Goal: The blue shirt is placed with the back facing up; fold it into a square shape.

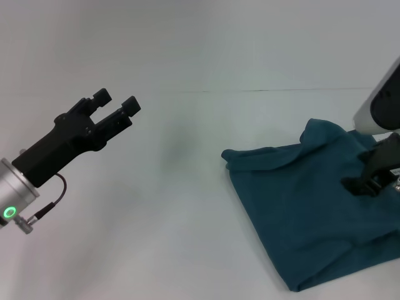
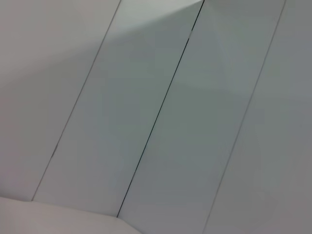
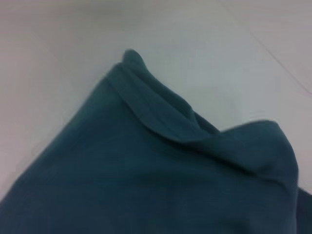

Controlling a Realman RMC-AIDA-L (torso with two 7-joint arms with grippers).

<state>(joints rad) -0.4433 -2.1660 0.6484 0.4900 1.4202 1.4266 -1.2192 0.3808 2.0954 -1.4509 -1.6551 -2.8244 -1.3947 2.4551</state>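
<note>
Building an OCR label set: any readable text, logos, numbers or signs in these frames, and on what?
None readable in any view.
blue shirt: plain fabric, no print or tag showing.
left gripper: plain black, raised off the table; only a green indicator light on the arm, no characters.
right gripper: over the shirt, no markings visible.
</note>
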